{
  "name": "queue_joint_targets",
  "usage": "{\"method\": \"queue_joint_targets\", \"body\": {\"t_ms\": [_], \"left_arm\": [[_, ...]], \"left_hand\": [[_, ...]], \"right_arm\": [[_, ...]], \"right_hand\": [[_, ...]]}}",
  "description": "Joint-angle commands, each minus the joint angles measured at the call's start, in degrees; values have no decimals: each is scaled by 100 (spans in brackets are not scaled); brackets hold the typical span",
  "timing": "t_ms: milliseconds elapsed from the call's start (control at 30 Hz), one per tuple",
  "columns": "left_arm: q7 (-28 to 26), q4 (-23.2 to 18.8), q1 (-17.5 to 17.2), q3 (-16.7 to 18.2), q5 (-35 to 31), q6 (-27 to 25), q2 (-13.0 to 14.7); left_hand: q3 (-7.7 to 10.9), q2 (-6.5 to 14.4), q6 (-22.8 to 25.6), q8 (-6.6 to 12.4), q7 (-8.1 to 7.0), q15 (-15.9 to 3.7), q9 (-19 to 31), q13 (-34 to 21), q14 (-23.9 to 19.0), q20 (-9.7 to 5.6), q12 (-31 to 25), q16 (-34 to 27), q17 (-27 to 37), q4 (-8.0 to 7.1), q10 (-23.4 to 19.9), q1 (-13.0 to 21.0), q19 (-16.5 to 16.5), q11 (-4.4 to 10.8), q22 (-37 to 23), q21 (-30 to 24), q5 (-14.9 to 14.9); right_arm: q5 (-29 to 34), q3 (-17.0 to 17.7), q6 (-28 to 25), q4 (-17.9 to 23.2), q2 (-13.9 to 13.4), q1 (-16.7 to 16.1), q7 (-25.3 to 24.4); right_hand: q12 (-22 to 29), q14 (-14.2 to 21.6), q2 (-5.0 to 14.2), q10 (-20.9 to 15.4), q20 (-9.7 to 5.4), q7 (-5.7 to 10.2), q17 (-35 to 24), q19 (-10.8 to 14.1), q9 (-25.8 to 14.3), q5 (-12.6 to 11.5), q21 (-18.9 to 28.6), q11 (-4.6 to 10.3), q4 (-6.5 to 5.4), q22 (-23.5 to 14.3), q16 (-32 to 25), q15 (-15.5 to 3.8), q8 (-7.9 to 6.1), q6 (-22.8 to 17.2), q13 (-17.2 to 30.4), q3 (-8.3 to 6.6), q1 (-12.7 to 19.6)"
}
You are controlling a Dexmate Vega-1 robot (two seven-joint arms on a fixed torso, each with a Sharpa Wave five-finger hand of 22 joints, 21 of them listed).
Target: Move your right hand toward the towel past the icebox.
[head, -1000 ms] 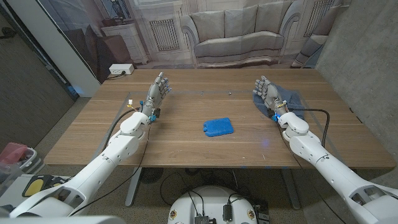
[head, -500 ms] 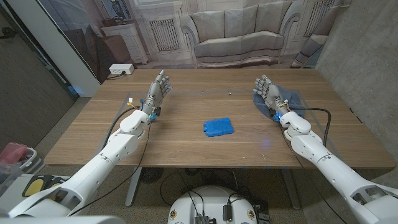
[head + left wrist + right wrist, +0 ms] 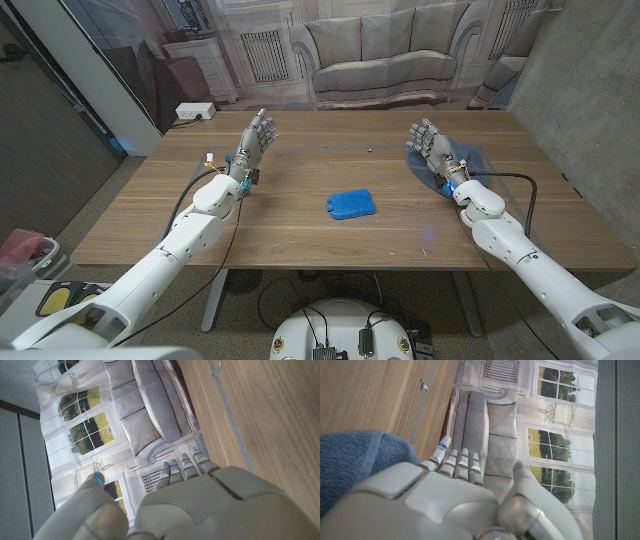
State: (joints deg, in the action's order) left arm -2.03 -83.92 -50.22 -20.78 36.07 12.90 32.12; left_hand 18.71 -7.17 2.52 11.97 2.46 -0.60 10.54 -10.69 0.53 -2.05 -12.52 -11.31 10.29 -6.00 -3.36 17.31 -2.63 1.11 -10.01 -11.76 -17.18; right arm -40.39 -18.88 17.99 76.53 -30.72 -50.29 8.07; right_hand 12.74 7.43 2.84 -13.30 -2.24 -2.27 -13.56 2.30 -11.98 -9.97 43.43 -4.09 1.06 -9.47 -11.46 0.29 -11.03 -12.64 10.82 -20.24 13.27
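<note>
Right robot hand (image 3: 432, 146) raised over the far right part of the bench (image 3: 300, 235), fingers (image 3: 424, 132) apart and pointing toward the far edge, released, holding nothing. Positioned over the left edge of the towel (image 3: 468, 162); contact with the cloth not discernible from the head view. Seen from the right wrist view as a grey back of the hand (image 3: 435, 502) with fingertips (image 3: 456, 462) stretched out side by side and blue towel (image 3: 350, 460) lying just beside and beneath it.

Towel: blue-grey, crumpled, lying on the bench near the far right corner, partly hidden behind the right robot hand and wrist.

Icebox (image 3: 351, 204): a flat bright-blue pack, lying on the bench around the middle, nearer than both hands, well apart from the towel and to its left.

Left robot hand (image 3: 252, 144) raised over the far left part of the bench, fingers apart and extended toward the far edge, likewise released with nothing in it. Shown in the left wrist view from behind (image 3: 210, 505), fingertips (image 3: 185, 465) seen against the printed backdrop, bare wood to their right.

Black cable (image 3: 505, 180) looping on the bench just right of the right forearm. Backdrop printed with a sofa (image 3: 385, 50) and windows standing beyond the far edge.
</note>
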Motion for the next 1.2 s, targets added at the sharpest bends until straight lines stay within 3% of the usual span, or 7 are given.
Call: {"method": "queue_joint_targets", "body": {"t_ms": [33,1200], "left_arm": [[-107,-241,-19,-45,-55,-250,90],[-132,-502,-354,61,-52,-22,199]], "left_hand": [[-6,11,98,43,3,-20,15,-16,-72,-176,-24,-38,19,34,-69,40,-102,2,-21,-55,-28],[-9,94,215,44,-16,-18,17,-14,-187,-110,-15,-24,19,61,-162,120,-176,26,-21,-49,-39]], "right_arm": [[-92,89,181,60,-34,-59,164],[97,266,308,605,-414,-148,-71]], "right_hand": [[29,82,14,-81,-228,16,1,72,-2,-26,-15,-7,33,-19,-38,8,-38,-56,13,-29,35],[49,143,51,-162,-210,32,69,171,37,-17,-101,-3,74,-21,-57,-1,-42,-89,10,-11,58]]}}
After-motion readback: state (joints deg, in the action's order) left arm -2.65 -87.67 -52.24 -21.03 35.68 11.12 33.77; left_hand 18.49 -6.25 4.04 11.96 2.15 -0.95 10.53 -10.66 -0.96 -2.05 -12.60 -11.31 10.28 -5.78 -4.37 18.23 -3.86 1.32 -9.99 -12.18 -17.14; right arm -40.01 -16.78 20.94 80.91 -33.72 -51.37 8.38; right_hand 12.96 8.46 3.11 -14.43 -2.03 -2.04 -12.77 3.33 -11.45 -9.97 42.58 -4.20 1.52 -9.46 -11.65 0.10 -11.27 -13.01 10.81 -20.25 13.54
